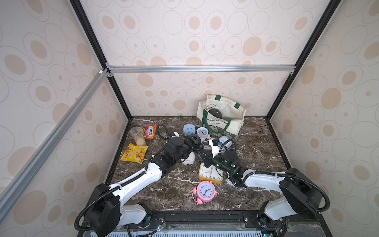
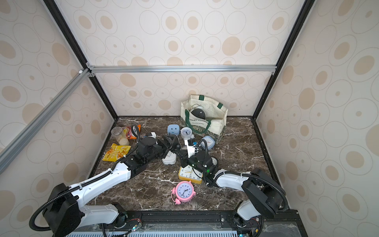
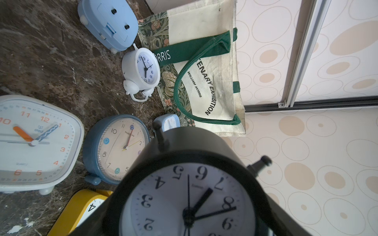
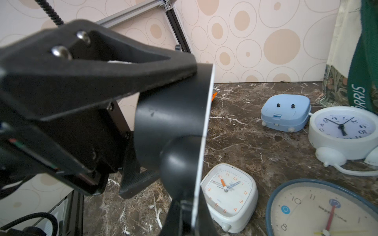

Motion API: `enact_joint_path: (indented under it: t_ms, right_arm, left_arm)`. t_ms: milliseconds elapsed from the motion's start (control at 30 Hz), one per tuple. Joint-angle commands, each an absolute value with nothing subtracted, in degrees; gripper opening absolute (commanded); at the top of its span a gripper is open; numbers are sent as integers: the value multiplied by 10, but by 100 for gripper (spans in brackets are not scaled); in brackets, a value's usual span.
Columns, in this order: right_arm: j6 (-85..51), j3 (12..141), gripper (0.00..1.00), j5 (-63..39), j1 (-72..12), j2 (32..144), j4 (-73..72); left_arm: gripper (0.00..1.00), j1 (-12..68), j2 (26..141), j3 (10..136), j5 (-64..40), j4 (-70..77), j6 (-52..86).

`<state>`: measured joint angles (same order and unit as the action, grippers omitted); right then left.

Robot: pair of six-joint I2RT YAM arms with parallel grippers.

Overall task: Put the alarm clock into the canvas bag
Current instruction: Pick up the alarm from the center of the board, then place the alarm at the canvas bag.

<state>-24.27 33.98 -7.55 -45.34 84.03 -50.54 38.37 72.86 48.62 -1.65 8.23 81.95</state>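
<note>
Left wrist view is filled by the black clock [image 3: 184,204], which the left claw [image 1: 194,142] pinches across its body and holds off the table [image 1: 256,147], over a white clock [image 4: 229,196] and short of the bag [image 1: 234,123]. The right claw [image 1: 202,155] is pressed together at the black clock's lower edge; I cannot tell whether it pinches any part of it. The bag stands open at the back wall, a dark clock [image 1: 214,112] already inside.

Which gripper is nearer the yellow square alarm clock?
Right. The right gripper hovers just past the far edge of the yellow square alarm clock; the left gripper, gripping a black round clock, sits farther back.
</note>
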Motion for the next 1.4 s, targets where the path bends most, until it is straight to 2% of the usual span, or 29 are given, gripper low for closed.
enact_joint_path:
  t_ms: [0,67,133,267,400,600,733,1000,1167,1367]
  right_arm:
    - [-244,352,0,-68,-456,837,-512]
    - [-241,348,0,-58,-456,825,-504]
    - [-239,351,0,-38,-456,811,-480]
    - [-232,366,0,22,-442,759,-382]
    - [-226,379,0,39,-405,713,-328]
    - [-205,475,0,86,-350,705,-227]
    - [-206,592,0,151,-311,766,-161]
    - [-252,872,0,238,-258,984,-17]
    - [-313,978,0,238,-240,1083,63]
    - [-366,1036,0,273,-229,1154,109]
  left_arm:
    - [75,390,720,491,-12,103,814]
    - [80,390,719,485,-13,118,807]
    - [98,388,717,484,-19,137,786]
    - [99,386,715,523,-25,109,689]
    - [98,365,680,541,-17,63,627]
    - [98,346,604,554,35,-51,512]
    - [98,342,557,510,40,-70,496]
    - [98,339,485,466,55,-102,499]
    - [98,339,453,455,73,-125,496]
    - [98,339,425,442,102,-141,489]
